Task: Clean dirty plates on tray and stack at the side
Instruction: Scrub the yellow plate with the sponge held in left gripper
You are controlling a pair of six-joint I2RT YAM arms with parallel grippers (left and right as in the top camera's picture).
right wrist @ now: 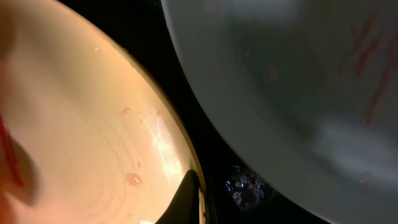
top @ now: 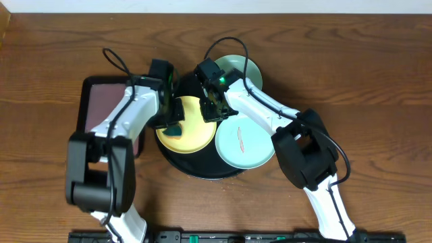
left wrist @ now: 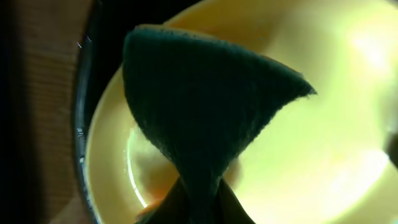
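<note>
Left arm: reaches in from the left, wrist bent down over the tray (top: pixel 194 170).
Left gripper (top: pixel 173 121): clamped on a dark green pad (left wrist: pixel 205 106), which hangs onto the yellow plate (top: pixel 194 135).
Right arm: comes from the right, elbow near the front, forearm crossing above the near mint plate (top: pixel 244 145).
Right gripper (top: pixel 210 108): at the yellow plate's right rim; one dark finger (right wrist: pixel 186 196) shows against that rim; whether it grips cannot be told.
Yellow plate: on the tray's left half, reddish drops (right wrist: pixel 134 179) on it.
Near mint plate: on the tray's right front, just beside the yellow plate, red smear (top: pixel 241 138) at centre.
Far mint plate (top: pixel 248 67): at the tray's back right, largely under the right arm.
Maroon tray (top: pixel 101 101): left of the tray, under the left arm.
</note>
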